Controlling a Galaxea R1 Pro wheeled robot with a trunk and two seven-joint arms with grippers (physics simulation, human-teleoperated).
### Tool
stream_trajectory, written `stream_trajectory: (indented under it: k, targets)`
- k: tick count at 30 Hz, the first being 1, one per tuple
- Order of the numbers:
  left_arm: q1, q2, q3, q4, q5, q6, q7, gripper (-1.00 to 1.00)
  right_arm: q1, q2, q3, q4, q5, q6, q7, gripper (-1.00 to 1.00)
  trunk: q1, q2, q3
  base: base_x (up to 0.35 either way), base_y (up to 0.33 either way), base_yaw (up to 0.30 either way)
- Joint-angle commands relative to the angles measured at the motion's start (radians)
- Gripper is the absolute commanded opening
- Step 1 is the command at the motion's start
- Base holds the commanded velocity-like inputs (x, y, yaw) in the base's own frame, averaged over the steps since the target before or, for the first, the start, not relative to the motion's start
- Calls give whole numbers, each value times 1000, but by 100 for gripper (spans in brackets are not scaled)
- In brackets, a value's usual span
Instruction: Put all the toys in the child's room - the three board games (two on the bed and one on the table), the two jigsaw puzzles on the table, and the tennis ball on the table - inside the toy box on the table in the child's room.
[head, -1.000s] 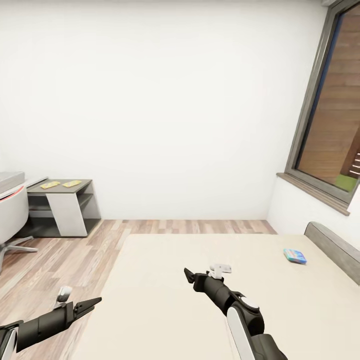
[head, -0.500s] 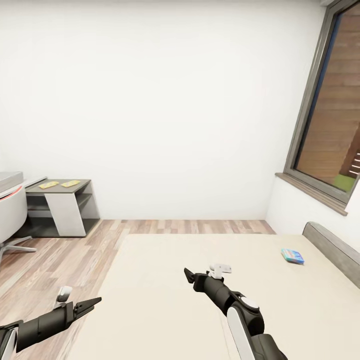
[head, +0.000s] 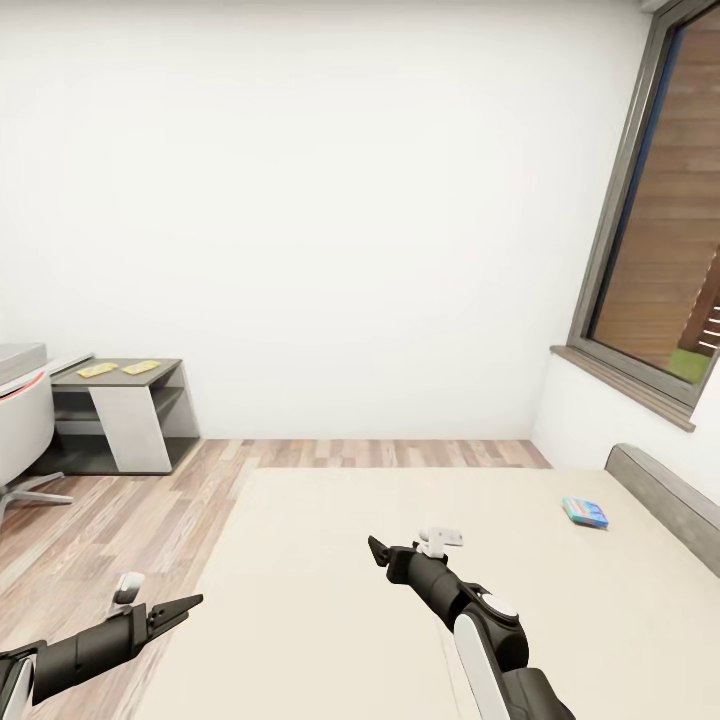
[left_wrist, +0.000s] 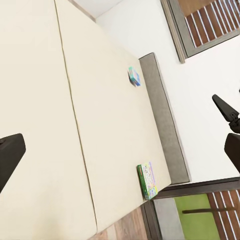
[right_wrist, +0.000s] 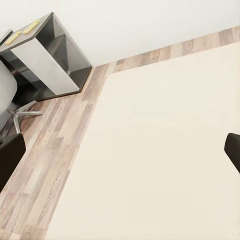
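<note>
The bed (head: 330, 560) with its beige two-part mattress spreads out in front of me. A small blue board game (head: 585, 512) lies on it close to the grey headboard (head: 660, 490). The left wrist view shows that blue game (left_wrist: 133, 76) and a white-and-green board game (left_wrist: 147, 180), both flat on the mattress along the headboard (left_wrist: 162, 115). My left gripper (head: 175, 608) hangs open over the floor beside the bed, its fingers (left_wrist: 7, 155) far apart. My right gripper (head: 378, 550) is open above the mattress middle, well short of the blue game, and holds nothing.
A dark grey cabinet (head: 130, 410) stands against the far wall at left with two flat yellow items (head: 100, 370) on top. A white swivel chair (head: 20, 430) sits beside it. Wood floor (head: 120, 520) runs left of the bed. A large window (head: 660, 230) is at right.
The whole picture shifted slightly between one second ago and half a second ago, so the camera moved. Since then nothing has changed, and both arms keep their pose.
</note>
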Motion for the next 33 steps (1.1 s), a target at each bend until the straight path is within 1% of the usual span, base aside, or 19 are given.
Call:
stream_trajectory:
  k: [1, 27, 33]
  targets:
    - [0, 0, 1, 0, 0, 11, -3, 100, 0, 0, -1, -1, -2, 5, 2, 100, 0, -1, 0, 0, 0, 0]
    - [0, 0, 2, 0, 0, 10, -3, 100, 0, 0, 0, -1, -1, 5, 2, 100, 0, -1, 0, 13, -11, 0]
    - [0, 0, 1, 0, 0, 10, -3, 100, 0, 0, 0, -1, -2, 5, 2, 100, 0, -1, 0, 0, -102, 0]
